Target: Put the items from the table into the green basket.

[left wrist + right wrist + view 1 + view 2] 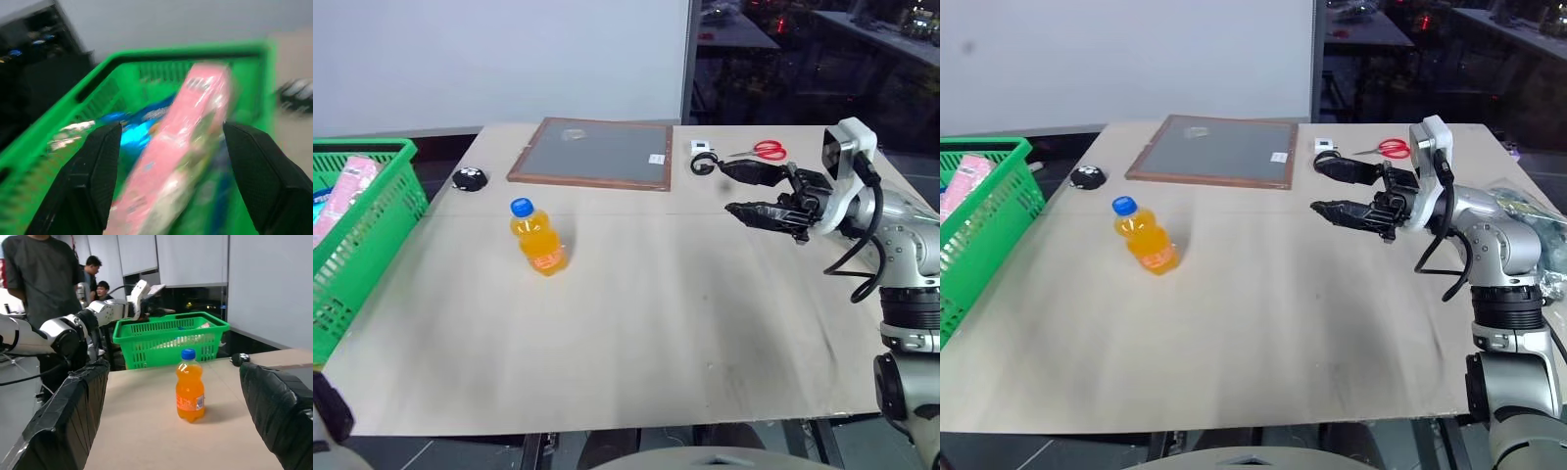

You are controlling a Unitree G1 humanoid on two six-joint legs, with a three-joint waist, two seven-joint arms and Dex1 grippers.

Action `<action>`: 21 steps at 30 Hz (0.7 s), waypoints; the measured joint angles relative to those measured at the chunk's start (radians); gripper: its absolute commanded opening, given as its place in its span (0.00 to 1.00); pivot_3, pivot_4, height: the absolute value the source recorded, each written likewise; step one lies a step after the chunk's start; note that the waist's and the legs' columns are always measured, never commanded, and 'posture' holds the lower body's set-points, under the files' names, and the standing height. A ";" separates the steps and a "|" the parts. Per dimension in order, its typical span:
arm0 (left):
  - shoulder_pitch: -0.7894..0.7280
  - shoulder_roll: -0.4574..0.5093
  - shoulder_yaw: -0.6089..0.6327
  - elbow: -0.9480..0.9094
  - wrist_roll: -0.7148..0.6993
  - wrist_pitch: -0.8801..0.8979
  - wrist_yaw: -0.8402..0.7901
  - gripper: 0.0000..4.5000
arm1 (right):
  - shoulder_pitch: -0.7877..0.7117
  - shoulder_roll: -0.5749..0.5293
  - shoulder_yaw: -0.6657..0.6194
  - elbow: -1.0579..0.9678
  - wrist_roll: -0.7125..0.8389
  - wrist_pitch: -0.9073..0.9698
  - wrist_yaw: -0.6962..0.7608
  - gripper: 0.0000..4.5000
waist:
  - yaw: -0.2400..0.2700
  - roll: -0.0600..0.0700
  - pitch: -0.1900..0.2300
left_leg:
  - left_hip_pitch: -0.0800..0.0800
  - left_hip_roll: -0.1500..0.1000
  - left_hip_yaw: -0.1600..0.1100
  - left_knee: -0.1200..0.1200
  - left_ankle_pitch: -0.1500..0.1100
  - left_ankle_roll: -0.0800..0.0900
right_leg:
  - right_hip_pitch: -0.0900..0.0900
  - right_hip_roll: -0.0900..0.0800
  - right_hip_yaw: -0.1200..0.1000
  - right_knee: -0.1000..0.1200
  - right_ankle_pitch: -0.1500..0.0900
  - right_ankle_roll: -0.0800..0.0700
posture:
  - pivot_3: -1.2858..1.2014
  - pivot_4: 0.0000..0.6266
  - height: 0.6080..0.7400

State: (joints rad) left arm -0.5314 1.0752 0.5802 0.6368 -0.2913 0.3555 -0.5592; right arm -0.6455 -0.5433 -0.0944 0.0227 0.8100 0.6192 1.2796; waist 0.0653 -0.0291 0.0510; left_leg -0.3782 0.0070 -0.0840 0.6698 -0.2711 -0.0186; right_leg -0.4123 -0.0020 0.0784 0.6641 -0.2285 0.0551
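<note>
Hovering left gripper [168, 161] over green basket [382, 201] at far left, fingers apart, empty; pink carton [188, 147] already inside. Right gripper [1332, 188] wide open, pointing at orange bottle [537, 237] mid-table. Bottle looks next: reach across, pinch body, carry left.

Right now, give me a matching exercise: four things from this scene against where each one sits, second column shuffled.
1. pink carton
2. orange-drink bottle
3. red-handled scissors
4. grey board

a. far edge of the table, centre
b. inside the green basket
c. upright on the table, left of centre
d. far right corner

Pairs: 1-b, 2-c, 3-d, 4-a
</note>
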 measured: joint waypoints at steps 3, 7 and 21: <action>0.102 -0.075 0.000 -0.305 -0.154 0.080 -0.151 0.74 | -0.001 -0.001 0.000 0.001 -0.005 -0.001 0.002 1.00 | 0.000 0.000 0.000 | 0.000 0.000 0.001 0.000 0.000 0.000 | 0.001 -0.001 0.001 -0.001 0.000 -0.001 | 0.57 0.00 1.00; 0.321 -0.218 0.015 -0.627 -0.288 0.093 -0.256 0.74 | 0.001 0.000 -0.003 -0.001 -0.012 -0.013 -0.004 1.00 | -0.022 0.007 -0.003 | 0.001 0.001 0.004 -0.001 0.000 0.000 | 0.000 -0.001 0.003 -0.001 0.000 -0.001 | 0.56 0.00 1.00; 0.755 -0.394 0.003 -0.910 -0.321 0.130 -0.239 0.74 | 0.070 -0.074 0.035 -0.027 -0.085 -0.046 0.027 1.00 | -0.048 0.013 0.000 | 0.019 0.003 0.007 -0.001 0.000 0.000 | 0.016 0.001 0.004 -0.005 -0.005 -0.001 | 0.56 0.00 1.00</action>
State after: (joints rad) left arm 0.2238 0.6807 0.5833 -0.2736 -0.6124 0.4854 -0.7978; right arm -0.5758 -0.6176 -0.0590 -0.0046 0.7251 0.5730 1.3069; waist 0.0171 -0.0159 0.0507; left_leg -0.3594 0.0103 -0.0774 0.6686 -0.2710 -0.0186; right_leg -0.3959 -0.0006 0.0822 0.6590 -0.2337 0.0536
